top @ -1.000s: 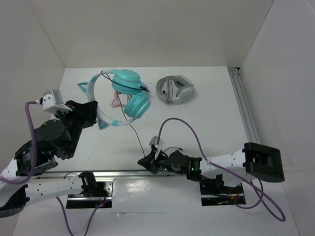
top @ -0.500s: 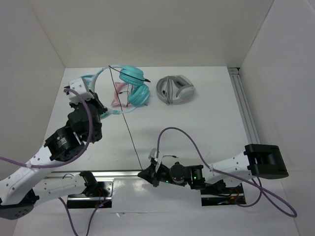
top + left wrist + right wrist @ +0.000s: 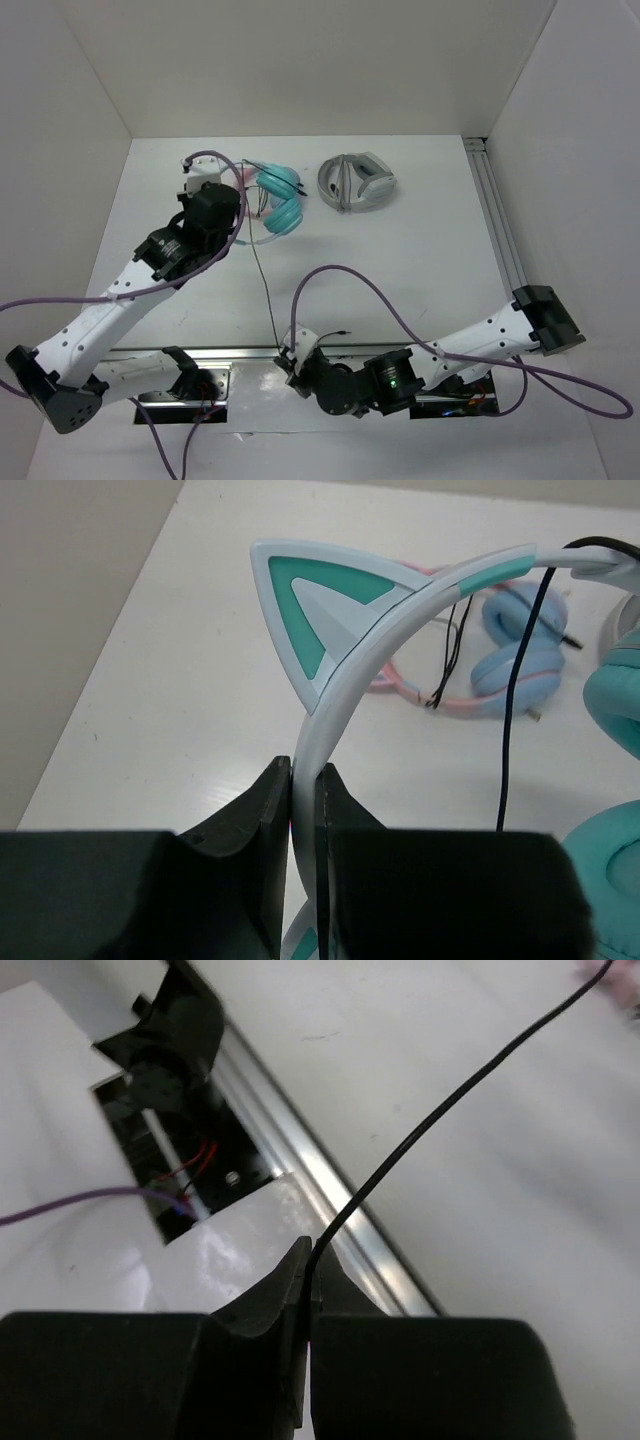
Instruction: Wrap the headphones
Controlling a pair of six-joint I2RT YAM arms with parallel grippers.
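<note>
White counter (image 3: 430,260) has the teal headphones (image 3: 283,212) at its far left-centre. The left pincer (image 3: 303,780) is clenched on their pale headband (image 3: 350,670). The right pincer (image 3: 308,1258) is clenched on their thin black cable (image 3: 420,1138) at the near edge.

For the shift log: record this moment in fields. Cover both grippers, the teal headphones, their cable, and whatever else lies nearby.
left gripper: shut on the headband of the teal headphones, just below a cat ear
right gripper: shut on the black cable, at the near edge of the table
cable path: crosses the headband, then runs almost straight to the right gripper
nearby: grey-and-white headphones at the back; pink-and-blue headphones behind the teal pair
</note>
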